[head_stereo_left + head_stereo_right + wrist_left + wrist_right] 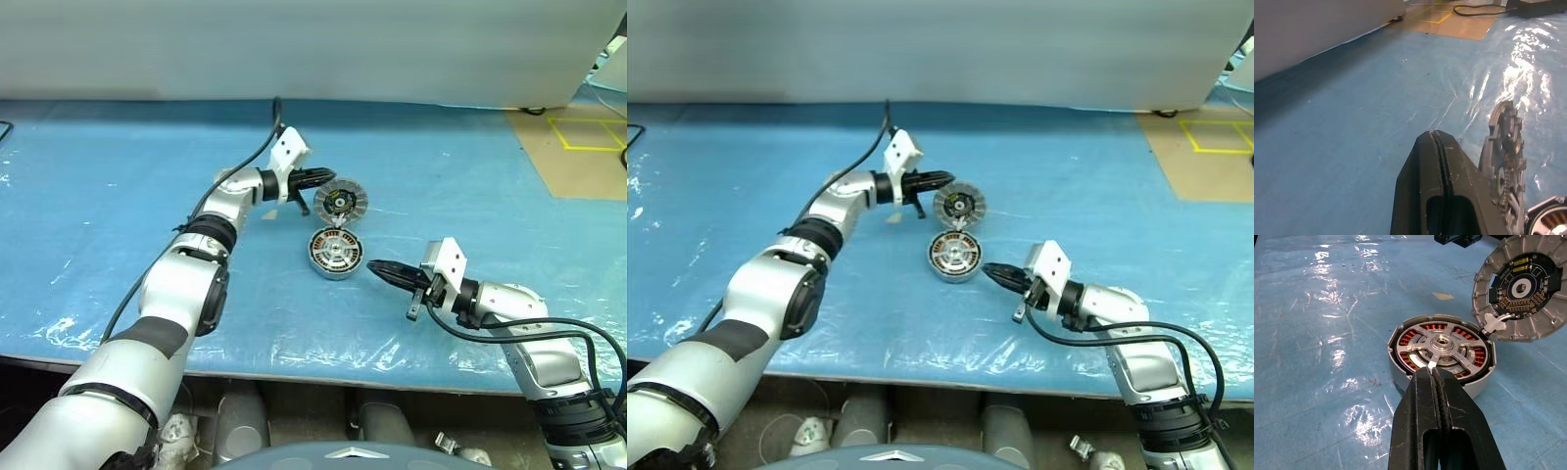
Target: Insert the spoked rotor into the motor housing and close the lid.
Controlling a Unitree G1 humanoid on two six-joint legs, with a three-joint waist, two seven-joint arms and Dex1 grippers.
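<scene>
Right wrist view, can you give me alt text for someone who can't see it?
The motor housing sits on the blue table cover with the spoked rotor seated inside its ring of copper windings. The lid stands tilted open at the housing's far edge, its black centre facing the camera. The right gripper, fingers shut, points at the housing's near rim.

We see a blue table cover [118, 176] with glossy white glare, a silver housing [1400, 377] ringed by copper-brown windings, a silver spoked rotor [1442, 345], a silver-grey segmented lid [1547, 320] with black centre, black fingers [1415, 431].
</scene>
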